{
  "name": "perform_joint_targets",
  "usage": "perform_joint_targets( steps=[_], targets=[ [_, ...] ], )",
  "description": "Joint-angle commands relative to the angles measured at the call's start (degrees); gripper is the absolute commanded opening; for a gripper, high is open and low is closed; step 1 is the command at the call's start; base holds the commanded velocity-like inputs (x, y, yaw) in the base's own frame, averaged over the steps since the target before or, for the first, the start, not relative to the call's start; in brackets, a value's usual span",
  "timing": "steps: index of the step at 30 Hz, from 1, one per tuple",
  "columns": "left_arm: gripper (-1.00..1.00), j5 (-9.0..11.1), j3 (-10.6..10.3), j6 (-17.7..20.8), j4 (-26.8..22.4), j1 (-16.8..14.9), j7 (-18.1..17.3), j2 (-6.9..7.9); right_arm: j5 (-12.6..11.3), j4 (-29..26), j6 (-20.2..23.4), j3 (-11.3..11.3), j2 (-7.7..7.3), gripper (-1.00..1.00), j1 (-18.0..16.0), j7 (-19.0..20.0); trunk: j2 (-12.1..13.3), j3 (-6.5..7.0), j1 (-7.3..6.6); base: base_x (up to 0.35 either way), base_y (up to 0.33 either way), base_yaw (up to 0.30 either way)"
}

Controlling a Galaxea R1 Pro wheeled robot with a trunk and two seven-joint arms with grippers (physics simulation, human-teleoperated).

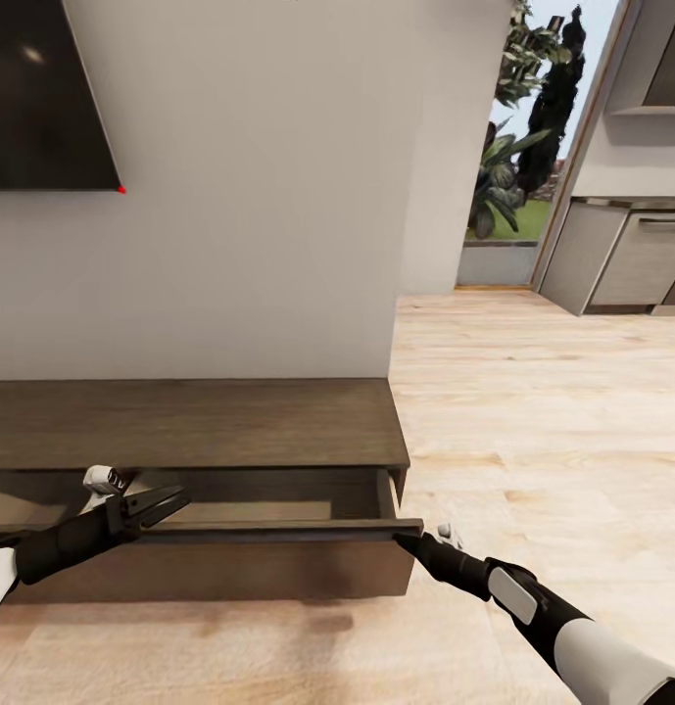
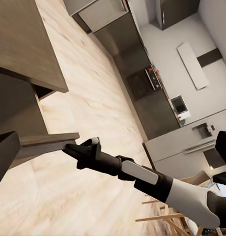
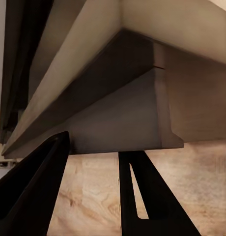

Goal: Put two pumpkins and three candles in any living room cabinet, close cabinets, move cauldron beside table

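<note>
Both arms reach in from the lower edge of the head view: the right gripper (image 1: 412, 538) has its dark fingers at the right-hand corner of the pulled-out drawer front (image 1: 278, 532), and the left gripper (image 1: 170, 504) hovers over the same drawer's left part, just above its top edge. From the right wrist view the right gripper's two fingers stand well apart with floorboard showing between them and nothing held, the drawer's underside and corner looming just beyond. How wide the left gripper is I cannot tell; its fingers look nearly together and seem to carry nothing. The cabinet (image 1: 190, 421), long, low and dark brown, stands against the white wall with this one drawer drawn out, pale wood showing inside; what can be seen of the inside looks bare. No pumpkin, candle or cauldron is in sight, so this seems a step of opening or shutting. The risk I judge is at the corner: a push applied so far to one side could skew the drawer on its runners and jam it, or the fingers could slip off the edge onto the wooden floor (image 1: 533, 411); and the left fingers could be pinched against the cabinet if the drawer slides home
</note>
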Motion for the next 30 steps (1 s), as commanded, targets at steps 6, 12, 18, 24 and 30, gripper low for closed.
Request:
perform_joint_targets(
  steps=[6, 12, 18, 24, 30],
  targets=[
    [1.00, -0.1, 0.0, 0.2, 0.0, 0.0, -0.2, 0.01, -1.7, -2.4, 0.9, 0.0, 0.09, -1.00, -0.1, 1.8, 0.0, -0.04, -0.03, -0.028, 0.000, 0.000],
    [1.00, -0.1, 0.0, 0.2, 0.0, 0.0, -0.2, 0.01, -1.7, -2.3, 0.9, -0.1, 0.04, -1.00, -0.1, 1.8, 0.0, -0.04, -0.03, -0.045, 0.000, 0.000],
    [1.00, -0.1, 0.0, 0.2, 0.0, 0.0, -0.2, 0.01, -1.7, -2.4, 0.9, 0.0, 0.06, -1.00, -0.1, 1.8, 0.0, -0.04, -0.03, -0.038, 0.000, 0.000],
    [1.00, -0.1, 0.1, 0.2, 0.0, 0.0, -0.2, 0.02, -1.7, -2.3, 0.9, 0.0, 0.06, -1.00, -0.1, 1.7, 0.0, -0.04, -0.03, -0.031, 0.000, 0.000],
    [1.00, -0.1, 0.1, 0.2, 0.0, 0.0, -0.2, 0.01, -1.7, -2.3, 0.9, 0.0, 0.06, -1.00, -0.1, 1.7, 0.0, -0.04, -0.03, -0.093, 0.000, 0.000]
  ],
)
